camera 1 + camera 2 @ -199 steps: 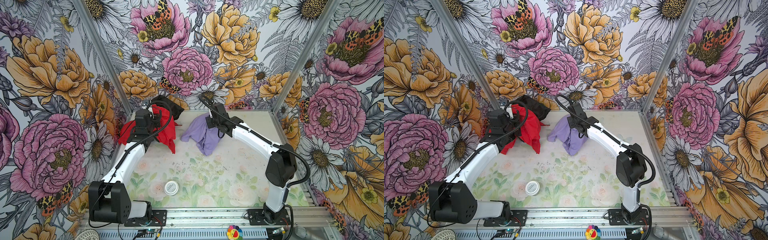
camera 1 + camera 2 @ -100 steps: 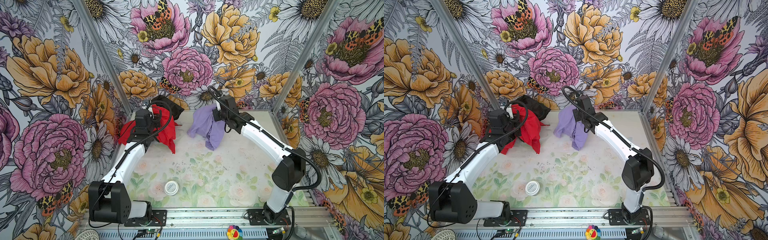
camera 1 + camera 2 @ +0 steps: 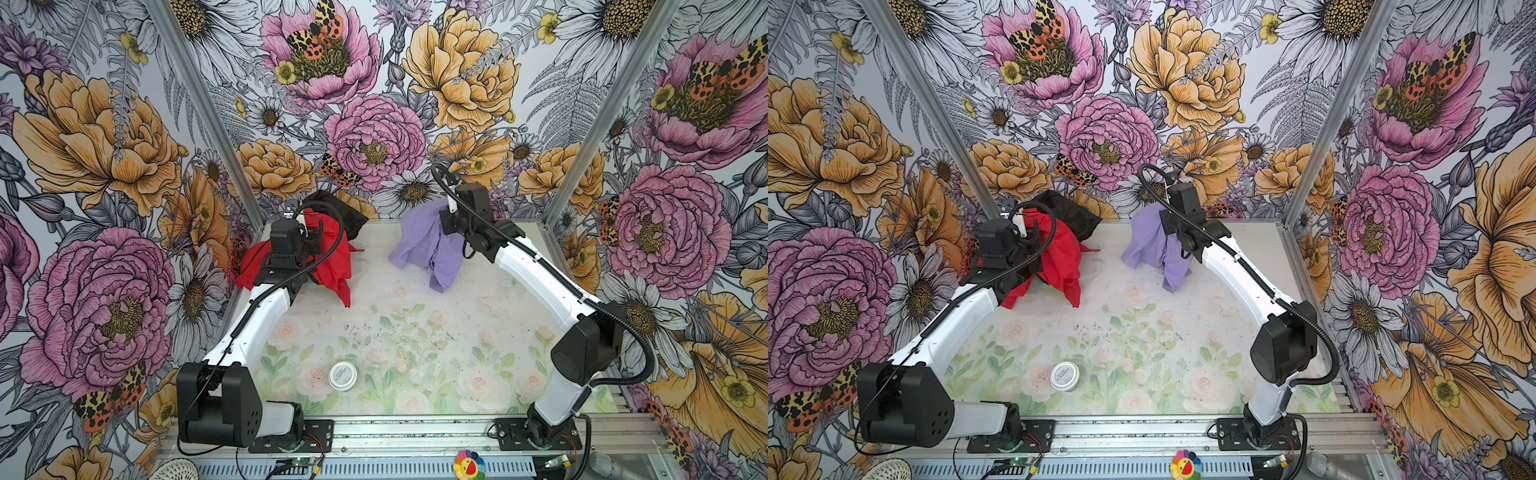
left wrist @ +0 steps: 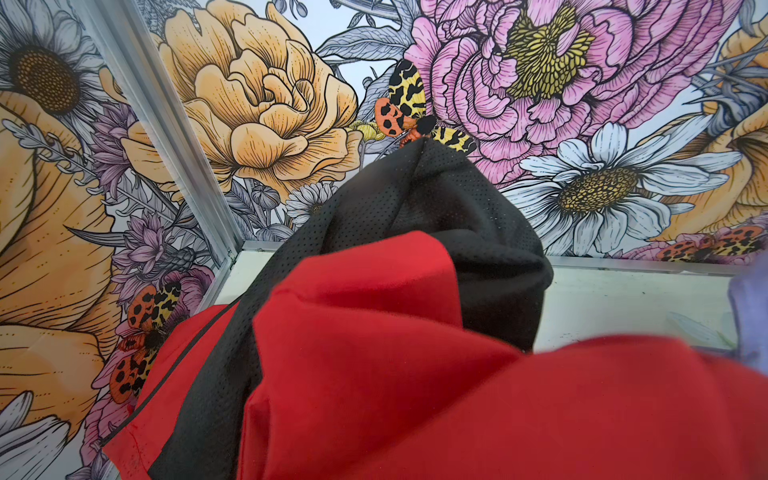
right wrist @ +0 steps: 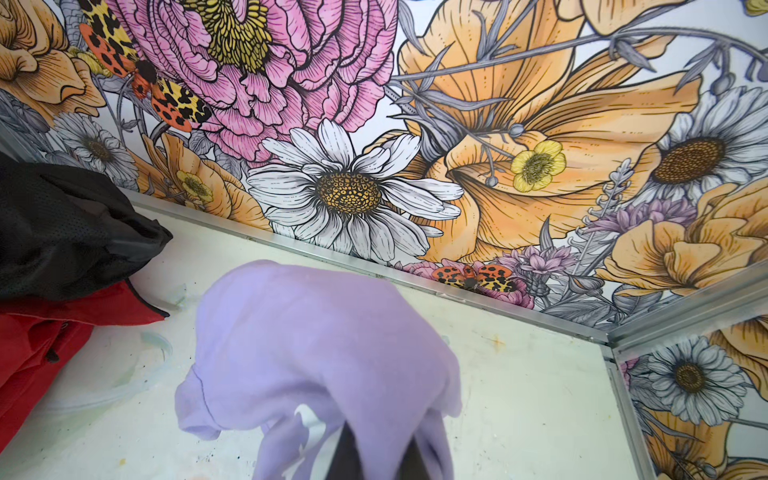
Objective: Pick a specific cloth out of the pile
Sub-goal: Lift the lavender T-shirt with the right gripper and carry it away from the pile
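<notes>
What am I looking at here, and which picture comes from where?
Two white robot arms stand at a flowered table, inside patterned walls. Two pictures look down from overhead; two come from cameras on the arms' wrists. The left tool is shut on the red cloth, the black cloth behind it. The right tool is shut on the lavender cloth, which hangs from it, apart from the other two. A small round white tin lies near the front.
</notes>
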`<action>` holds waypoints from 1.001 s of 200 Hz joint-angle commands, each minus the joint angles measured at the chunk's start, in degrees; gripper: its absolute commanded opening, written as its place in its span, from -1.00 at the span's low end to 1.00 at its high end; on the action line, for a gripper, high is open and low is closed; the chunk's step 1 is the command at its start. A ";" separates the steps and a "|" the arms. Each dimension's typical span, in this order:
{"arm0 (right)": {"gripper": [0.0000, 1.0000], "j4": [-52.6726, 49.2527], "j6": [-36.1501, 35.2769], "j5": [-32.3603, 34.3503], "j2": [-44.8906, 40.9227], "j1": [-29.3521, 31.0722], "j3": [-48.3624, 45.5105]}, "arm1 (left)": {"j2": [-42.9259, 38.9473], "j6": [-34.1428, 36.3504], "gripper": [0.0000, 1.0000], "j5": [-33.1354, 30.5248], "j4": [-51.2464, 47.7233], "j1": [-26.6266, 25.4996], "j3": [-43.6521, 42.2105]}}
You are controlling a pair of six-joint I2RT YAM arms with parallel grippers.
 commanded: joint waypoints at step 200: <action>-1.00 0.50 -3.49 0.94 -8.75 -11.91 -1.06 | -1.33 0.85 -1.00 -1.04 4.12 -0.54 -0.36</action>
